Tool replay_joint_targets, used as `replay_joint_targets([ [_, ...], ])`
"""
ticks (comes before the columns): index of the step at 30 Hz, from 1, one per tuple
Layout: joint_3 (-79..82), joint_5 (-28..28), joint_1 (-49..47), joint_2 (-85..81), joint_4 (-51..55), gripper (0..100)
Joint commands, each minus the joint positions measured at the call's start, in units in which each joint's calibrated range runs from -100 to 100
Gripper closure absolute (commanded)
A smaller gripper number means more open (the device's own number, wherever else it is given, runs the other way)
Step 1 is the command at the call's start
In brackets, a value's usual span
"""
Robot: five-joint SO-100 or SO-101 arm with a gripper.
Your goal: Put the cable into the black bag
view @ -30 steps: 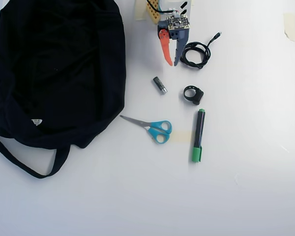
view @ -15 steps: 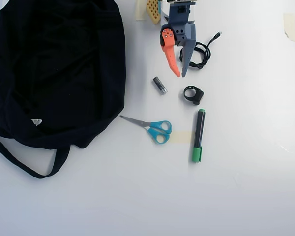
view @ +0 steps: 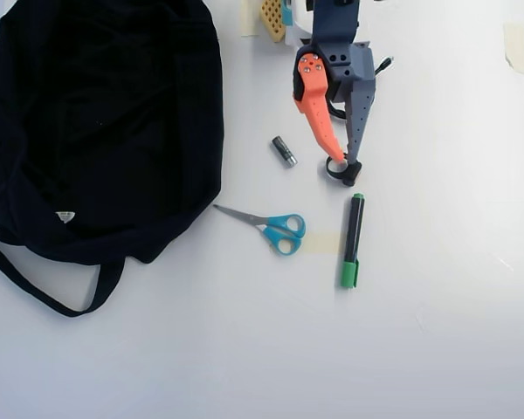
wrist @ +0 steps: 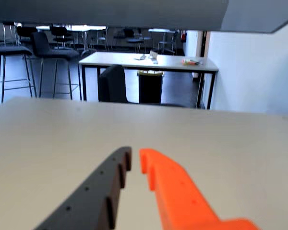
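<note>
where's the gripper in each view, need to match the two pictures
Overhead view: the gripper is at top centre-right, pointing down the picture, its tips over the small black ring clip above the green marker.
Wrist view: the gripper enters from the bottom edge, centre.
Shared landmark: the orange finger beside the dark one, over the white table.

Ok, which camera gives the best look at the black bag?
The overhead view: the black bag lies mostly visible at the left, with its strap and white tag. The wrist view shows none of it, only the hand, bare table and a room beyond.
</note>
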Motion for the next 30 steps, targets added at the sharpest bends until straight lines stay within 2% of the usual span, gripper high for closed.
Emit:
replay_joint_targets([
  [1,-9.47,0.06,0.07,5.78,-0.17,98],
  [14,-42.89,0.06,0.29,22.96,23.17,98],
  [19,-46.75,0.06,0.37,25.78,24.38,98],
  [30,-44.87,0.53,0.44,26.36,24.46,98],
])
